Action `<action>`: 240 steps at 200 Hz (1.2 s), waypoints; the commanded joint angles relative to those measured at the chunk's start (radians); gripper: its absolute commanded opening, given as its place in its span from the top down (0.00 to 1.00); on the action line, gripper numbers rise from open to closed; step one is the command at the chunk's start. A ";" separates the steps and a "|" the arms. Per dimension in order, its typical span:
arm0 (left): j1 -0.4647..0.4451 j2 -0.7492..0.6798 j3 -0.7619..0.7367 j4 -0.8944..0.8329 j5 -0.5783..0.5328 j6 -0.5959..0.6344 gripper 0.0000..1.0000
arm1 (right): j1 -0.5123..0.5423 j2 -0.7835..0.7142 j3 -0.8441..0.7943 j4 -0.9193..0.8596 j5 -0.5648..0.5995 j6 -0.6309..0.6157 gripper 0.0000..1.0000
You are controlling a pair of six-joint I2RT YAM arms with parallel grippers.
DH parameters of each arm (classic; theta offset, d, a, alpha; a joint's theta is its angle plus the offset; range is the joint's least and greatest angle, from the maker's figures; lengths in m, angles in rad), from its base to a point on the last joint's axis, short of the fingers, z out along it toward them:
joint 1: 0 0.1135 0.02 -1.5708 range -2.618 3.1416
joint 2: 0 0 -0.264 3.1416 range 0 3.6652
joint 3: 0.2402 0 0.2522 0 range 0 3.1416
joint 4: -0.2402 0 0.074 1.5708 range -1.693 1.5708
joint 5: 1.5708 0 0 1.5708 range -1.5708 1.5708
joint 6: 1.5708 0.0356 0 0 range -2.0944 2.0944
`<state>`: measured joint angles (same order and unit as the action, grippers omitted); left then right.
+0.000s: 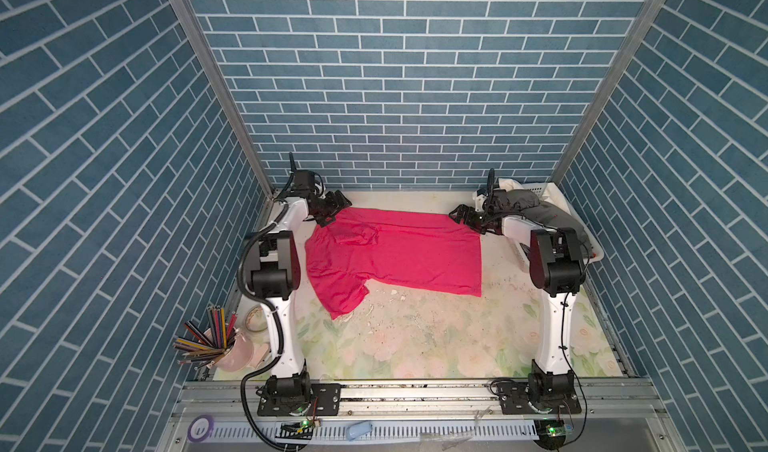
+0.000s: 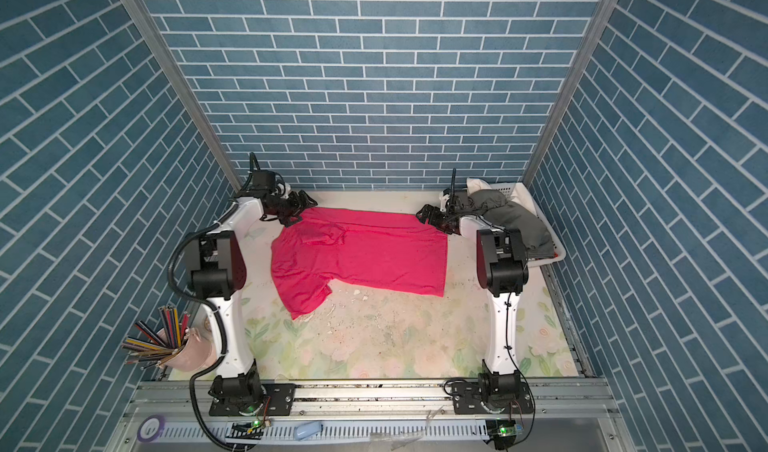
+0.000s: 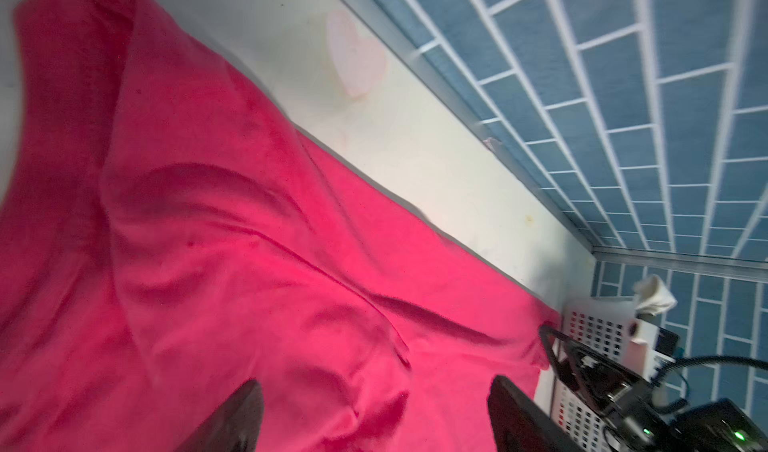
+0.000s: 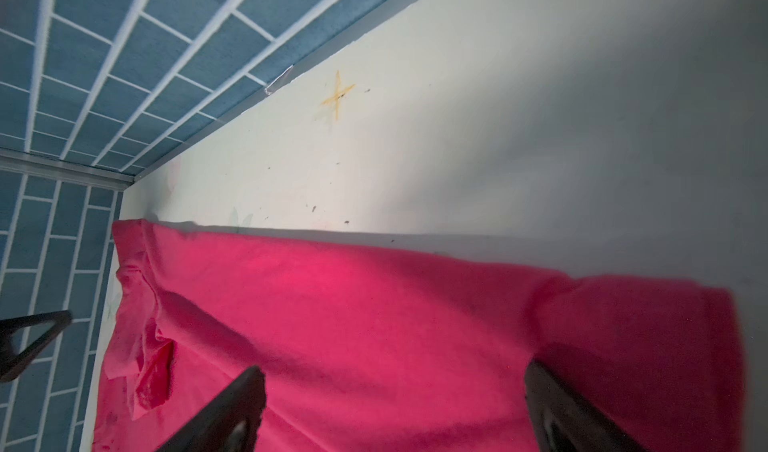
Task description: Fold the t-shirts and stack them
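A bright pink t-shirt (image 1: 399, 254) (image 2: 365, 254) lies spread sideways on the table, one sleeve folded onto its body at the left and another sticking out toward the front. My left gripper (image 1: 332, 210) (image 2: 297, 213) hovers open at the shirt's far left corner. In the left wrist view its jaws (image 3: 374, 408) stand wide apart over rumpled pink cloth (image 3: 249, 262), gripping nothing. My right gripper (image 1: 459, 215) (image 2: 426, 215) is open at the far right corner. Its jaws (image 4: 395, 396) straddle flat pink cloth (image 4: 374, 304) without holding it. A dark grey t-shirt (image 1: 523, 204) (image 2: 498, 204) and white cloth (image 1: 509, 183) fill the basket.
A white slotted basket (image 1: 594, 250) (image 2: 557, 250) (image 3: 594, 329) stands at the back right behind the right arm. A pink cup of coloured pencils (image 1: 224, 346) and a tape roll (image 1: 255, 319) sit at the front left. White crumbs (image 1: 374, 308) dot the floral table. Blue brick walls enclose three sides.
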<state>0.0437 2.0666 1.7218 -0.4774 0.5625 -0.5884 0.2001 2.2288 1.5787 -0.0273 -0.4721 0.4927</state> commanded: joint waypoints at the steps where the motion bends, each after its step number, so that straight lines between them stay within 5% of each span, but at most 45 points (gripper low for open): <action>1: 0.033 -0.175 -0.195 0.086 -0.054 -0.040 0.14 | 0.056 -0.112 -0.036 0.000 -0.024 0.020 0.02; 25: 0.056 -0.245 -0.422 0.183 0.025 -0.064 0.14 | 0.101 -0.157 -0.083 0.037 -0.030 0.048 0.02; 67: 0.055 -0.197 -0.513 0.256 0.004 -0.005 0.19 | 0.156 -0.182 -0.151 0.097 -0.039 0.079 0.02; 240: 0.023 0.077 -0.292 0.451 -0.003 -0.065 0.27 | 0.224 -0.124 -0.312 0.219 -0.076 0.138 0.02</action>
<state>0.0685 2.1174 1.4036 -0.0822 0.5430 -0.6647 0.4156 2.0769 1.2701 0.1726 -0.5301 0.6060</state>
